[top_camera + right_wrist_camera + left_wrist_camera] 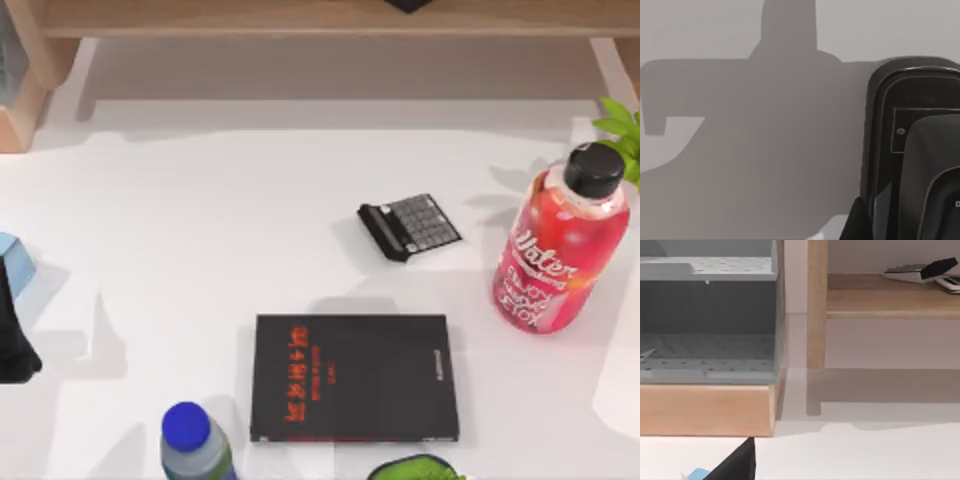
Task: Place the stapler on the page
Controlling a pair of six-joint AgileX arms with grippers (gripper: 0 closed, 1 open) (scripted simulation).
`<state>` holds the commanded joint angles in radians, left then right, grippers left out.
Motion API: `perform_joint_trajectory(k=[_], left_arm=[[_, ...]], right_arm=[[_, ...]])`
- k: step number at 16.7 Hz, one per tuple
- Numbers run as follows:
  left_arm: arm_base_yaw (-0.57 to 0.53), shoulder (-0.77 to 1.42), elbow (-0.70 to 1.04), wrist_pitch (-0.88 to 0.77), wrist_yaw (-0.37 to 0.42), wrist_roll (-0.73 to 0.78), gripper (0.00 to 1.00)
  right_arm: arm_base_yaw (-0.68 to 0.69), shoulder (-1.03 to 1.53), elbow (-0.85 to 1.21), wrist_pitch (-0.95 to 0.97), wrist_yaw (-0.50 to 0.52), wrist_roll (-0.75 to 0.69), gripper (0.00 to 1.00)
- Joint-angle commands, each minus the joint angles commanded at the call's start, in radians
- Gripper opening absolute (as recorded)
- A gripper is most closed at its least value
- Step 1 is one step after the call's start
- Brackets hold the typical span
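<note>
The page (355, 377) is a flat black cover with red characters along its left side, lying at the front middle of the table. A pale object with a black top (920, 271), shaped like a stapler, rests on the wooden shelf at the back. My left gripper (12, 345) is parked at the table's left edge, far from the page, and a black part of it (737, 462) shows in the left wrist view. In the right wrist view a glossy black body (912, 150) sits close to the camera beside an arm-shaped shadow on the white surface; I cannot tell what it is.
A small grey-keyed gadget (410, 226) lies behind the page. A red drink bottle (560, 245) and green leaves (622, 130) stand at the right. A blue-capped bottle (192, 440) and a green object (415, 468) sit at the front edge. A grey bin (707, 320) on wood stands back left.
</note>
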<state>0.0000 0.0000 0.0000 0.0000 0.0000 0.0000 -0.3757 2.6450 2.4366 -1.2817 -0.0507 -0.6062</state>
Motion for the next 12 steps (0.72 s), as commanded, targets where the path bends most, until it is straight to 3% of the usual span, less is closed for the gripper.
perform_joint_trajectory(k=[12], left_arm=[[0.000,0.000,0.000,0.000,0.000,0.000,1.00]], right_arm=[[-0.003,-0.022,-0.003,-0.008,0.001,0.004,0.00]])
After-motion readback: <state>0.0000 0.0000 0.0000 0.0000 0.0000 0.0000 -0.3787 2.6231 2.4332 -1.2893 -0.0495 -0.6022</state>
